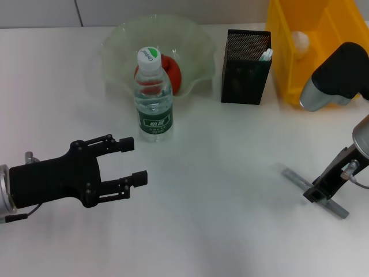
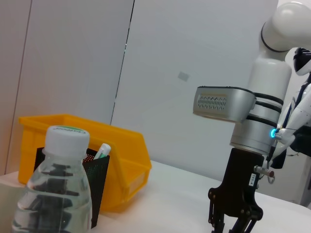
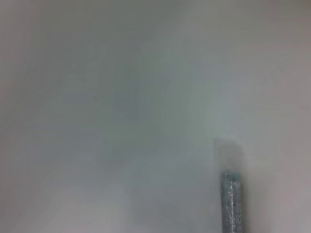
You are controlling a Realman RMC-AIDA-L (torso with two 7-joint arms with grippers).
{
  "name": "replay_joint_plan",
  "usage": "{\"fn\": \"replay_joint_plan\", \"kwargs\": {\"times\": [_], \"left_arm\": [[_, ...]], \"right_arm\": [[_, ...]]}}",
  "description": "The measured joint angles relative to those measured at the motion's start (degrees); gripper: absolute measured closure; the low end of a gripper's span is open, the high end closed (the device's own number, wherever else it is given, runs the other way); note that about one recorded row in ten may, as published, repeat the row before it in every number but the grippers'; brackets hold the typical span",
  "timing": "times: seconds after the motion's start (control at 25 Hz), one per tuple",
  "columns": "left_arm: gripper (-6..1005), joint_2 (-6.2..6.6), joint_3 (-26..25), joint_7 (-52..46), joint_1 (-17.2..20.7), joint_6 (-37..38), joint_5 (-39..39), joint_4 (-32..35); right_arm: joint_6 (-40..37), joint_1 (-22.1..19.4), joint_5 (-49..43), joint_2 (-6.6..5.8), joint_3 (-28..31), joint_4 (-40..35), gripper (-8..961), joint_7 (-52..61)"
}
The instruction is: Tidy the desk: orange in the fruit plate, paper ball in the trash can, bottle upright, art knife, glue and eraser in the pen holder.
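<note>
Flat, a slim grey art knife (image 1: pixel 314 192) on the desk (image 1: pixel 219 231)

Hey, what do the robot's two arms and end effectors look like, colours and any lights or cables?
The left end effector is matte black with two flat jointed fingers, on a silver wrist. The right arm is white with silver-grey housings, black bands and a small cyan light; its black end effector has a thin cable beside it.
</note>
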Motion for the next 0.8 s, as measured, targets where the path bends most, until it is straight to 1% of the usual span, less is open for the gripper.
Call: {"fn": "replay_joint_plan", "kwargs": {"times": [0.56, 0.8], "left_arm": [[233, -0.26, 0.0, 0.7, 0.1, 0.2, 0.0, 0.0], [233, -0.27, -0.1, 0.7, 0.2, 0.2, 0.0, 0.0]], "right_arm": [[1.9, 0.0, 0.0, 0.01, -0.5, 1.3, 804, 0.8], [1.7, 0.1, 0.1, -0.02, -0.2, 0.9, 808, 0.9]]}}
